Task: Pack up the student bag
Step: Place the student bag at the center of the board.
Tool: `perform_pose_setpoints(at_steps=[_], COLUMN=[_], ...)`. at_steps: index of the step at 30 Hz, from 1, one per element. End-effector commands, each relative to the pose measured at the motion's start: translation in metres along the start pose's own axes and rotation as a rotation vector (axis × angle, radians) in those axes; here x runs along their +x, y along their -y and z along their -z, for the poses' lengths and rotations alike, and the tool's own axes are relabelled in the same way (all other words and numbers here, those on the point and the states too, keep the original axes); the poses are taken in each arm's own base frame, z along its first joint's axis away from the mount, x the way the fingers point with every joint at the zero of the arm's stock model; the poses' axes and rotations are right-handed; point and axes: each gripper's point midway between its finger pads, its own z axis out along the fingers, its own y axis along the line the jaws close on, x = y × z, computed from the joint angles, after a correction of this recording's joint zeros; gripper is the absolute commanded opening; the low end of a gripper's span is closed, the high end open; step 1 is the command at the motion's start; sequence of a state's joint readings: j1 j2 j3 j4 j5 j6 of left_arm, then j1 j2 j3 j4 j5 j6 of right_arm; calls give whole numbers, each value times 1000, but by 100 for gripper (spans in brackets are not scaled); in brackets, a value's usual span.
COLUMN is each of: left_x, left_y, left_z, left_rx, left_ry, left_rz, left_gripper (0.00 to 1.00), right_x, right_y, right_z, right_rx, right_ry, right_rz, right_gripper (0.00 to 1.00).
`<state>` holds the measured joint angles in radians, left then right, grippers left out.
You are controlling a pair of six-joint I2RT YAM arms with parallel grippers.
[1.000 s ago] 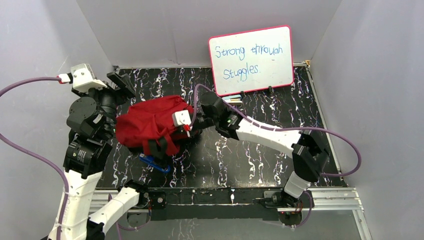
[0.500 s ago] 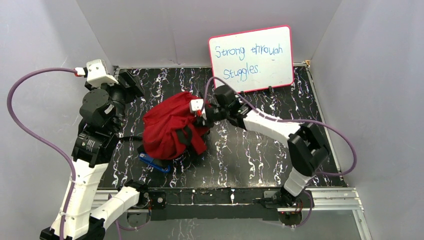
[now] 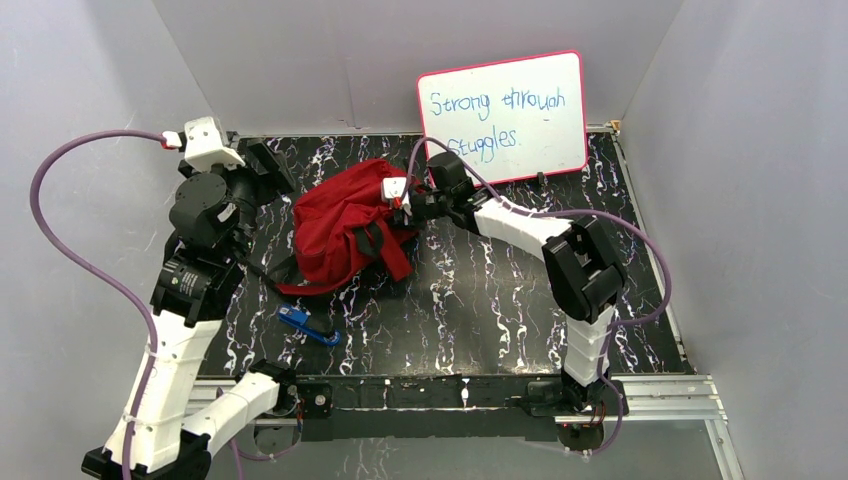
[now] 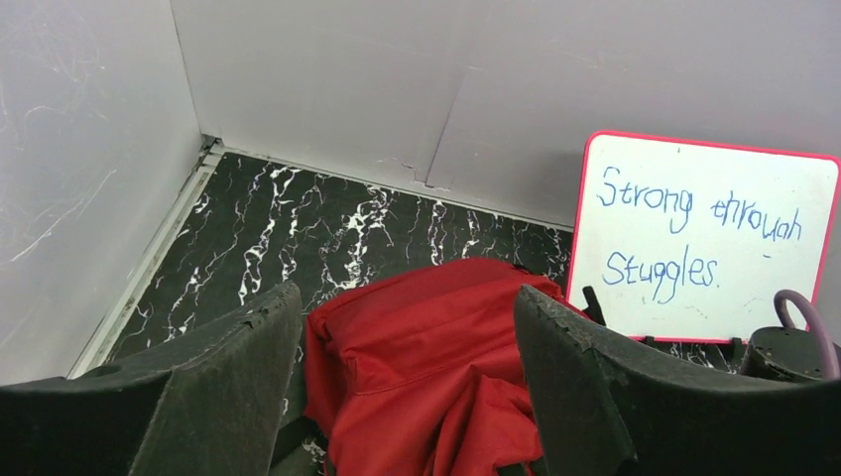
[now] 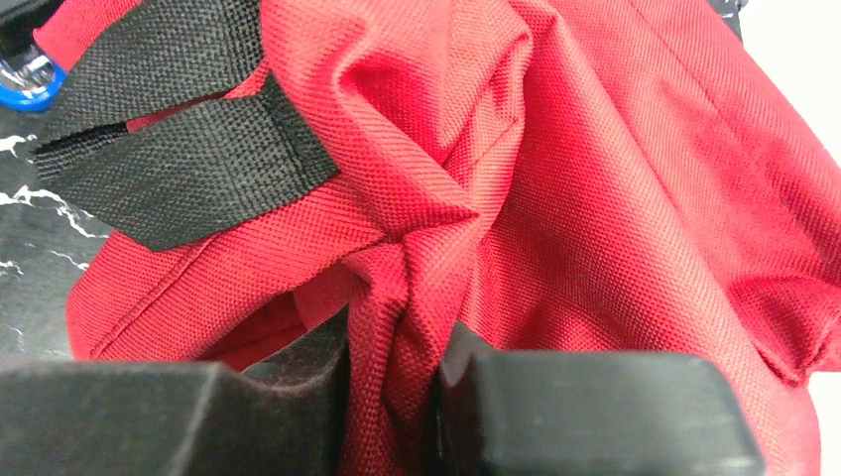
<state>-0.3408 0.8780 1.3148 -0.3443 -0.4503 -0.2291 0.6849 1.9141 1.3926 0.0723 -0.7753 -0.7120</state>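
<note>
The student bag (image 3: 340, 225) is a crumpled red fabric backpack with black straps, lying on the marbled black table in the back middle. My right gripper (image 3: 400, 205) is shut on a fold of its red fabric (image 5: 397, 327) at the bag's right edge. A black strap (image 5: 188, 159) shows at upper left in the right wrist view. My left gripper (image 3: 268, 172) is open and empty, raised to the left of the bag. The bag (image 4: 426, 367) shows between its two black fingers (image 4: 228, 387) in the left wrist view. The bag's opening is hidden.
A whiteboard (image 3: 502, 118) with a pink rim leans against the back wall, just behind my right gripper. A small blue object (image 3: 305, 324) lies on the table in front of the bag. A black strap (image 3: 275, 275) trails from the bag toward the left arm.
My right gripper has dragged the bag right and toward the back wall. The blue object once under the bag now lies uncovered. My left arm has moved a little to the right.
</note>
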Motion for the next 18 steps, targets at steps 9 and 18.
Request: perform_pose_setpoints(at_steps=[9,18], left_x=[19,42], left_y=[17,33], left_z=[-16,-31], left_rx=[53,103], left_ry=[-39,-107], left_rz=[24,44], left_gripper=[77,78], right_x=[-46,-89], right_y=[-33,-49], right_z=[77,120], right_rx=[112,323], right_ry=[-43,112], right_rz=[171,-30], right_gripper=[59,65])
